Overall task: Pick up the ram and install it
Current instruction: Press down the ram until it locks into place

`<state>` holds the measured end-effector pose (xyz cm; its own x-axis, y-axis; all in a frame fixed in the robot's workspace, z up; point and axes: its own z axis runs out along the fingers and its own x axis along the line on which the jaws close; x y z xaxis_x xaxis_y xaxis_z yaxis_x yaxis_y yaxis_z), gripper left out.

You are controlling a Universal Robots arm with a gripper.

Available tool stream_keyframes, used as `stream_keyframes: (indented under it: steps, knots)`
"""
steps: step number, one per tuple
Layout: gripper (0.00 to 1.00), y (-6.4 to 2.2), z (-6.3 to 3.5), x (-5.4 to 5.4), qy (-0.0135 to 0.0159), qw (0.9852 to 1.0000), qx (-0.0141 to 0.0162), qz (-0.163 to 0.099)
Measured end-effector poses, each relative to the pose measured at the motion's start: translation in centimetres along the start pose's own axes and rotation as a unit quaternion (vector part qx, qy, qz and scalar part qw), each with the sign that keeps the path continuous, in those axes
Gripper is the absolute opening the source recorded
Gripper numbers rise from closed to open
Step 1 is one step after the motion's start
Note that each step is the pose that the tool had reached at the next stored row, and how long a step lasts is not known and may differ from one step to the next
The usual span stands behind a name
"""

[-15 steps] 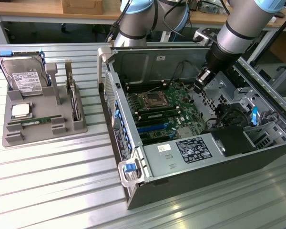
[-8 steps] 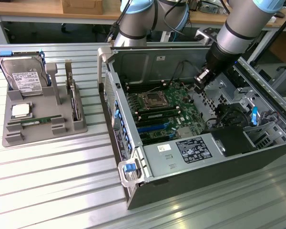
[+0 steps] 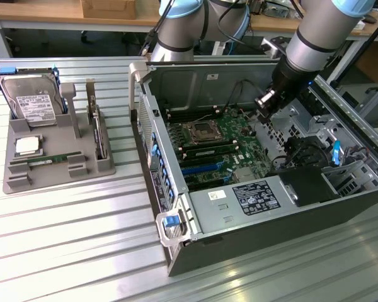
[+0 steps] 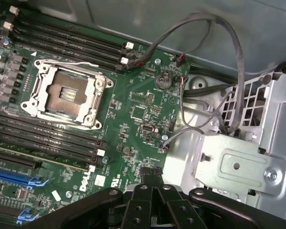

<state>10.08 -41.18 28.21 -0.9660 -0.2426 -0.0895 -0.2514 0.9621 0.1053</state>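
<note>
The gripper [image 4: 152,188] hangs over the motherboard [image 4: 133,109], fingers pressed together, empty; the ram [image 3: 48,161] lies in the grey tray [image 3: 12,182].

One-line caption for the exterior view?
Arm's shut gripper hovers over the open computer case's motherboard; the ram lies in the gray tray.

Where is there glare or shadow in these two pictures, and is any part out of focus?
Exterior view: bright glare streaks on the ribbed metal table; the computer case is dark along its front side. Wrist view: the motherboard is evenly lit and sharp, the metal bracket shines pale, and the gripper close to the lens is a dark shape.
</note>
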Motion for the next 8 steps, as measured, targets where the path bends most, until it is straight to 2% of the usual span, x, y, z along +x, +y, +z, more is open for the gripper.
stream_keyframes:
  steps: [4, 8]
  knots:
    - [0.11, 0.00, 0.04, 0.00, -0.0047, 0.9990, 0.0040, 0.044]
    - [0.11, -0.01, 0.07, 0.00, -0.0093, 0.9961, 0.0079, 0.087]
